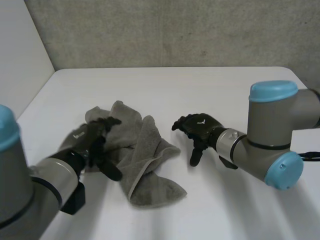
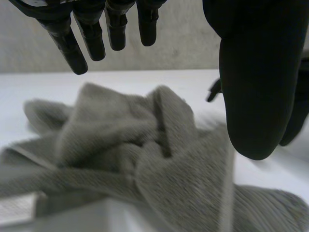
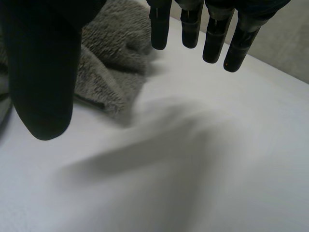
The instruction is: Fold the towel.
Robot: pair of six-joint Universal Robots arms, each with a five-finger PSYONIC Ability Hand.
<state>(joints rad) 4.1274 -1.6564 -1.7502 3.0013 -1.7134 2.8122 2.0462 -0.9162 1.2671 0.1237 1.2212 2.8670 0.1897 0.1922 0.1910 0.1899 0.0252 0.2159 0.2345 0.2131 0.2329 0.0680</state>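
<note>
The towel (image 1: 140, 160) is seen bunched in a loose heap on the white table (image 1: 210, 85), nearer the table's left edge than its right and well short of the far edge. No neat fold can be made out: the cloth is rumpled, with corners tucked under and one hemmed flap thrown across the middle. By that showing the task is judged to be barely started. The towel is yet to be spread flat, and every fold is left to do. The left hand (image 1: 92, 142) is held over the left part of the heap, fingers (image 2: 91, 34) straight and set wide from the thumb, with nothing gripped. Whether its fingertips touch the cloth cannot be told for sure. The right hand (image 1: 197, 127) is placed over bare table just beside the towel's right edge, fingers relaxed and parted, empty.
</note>
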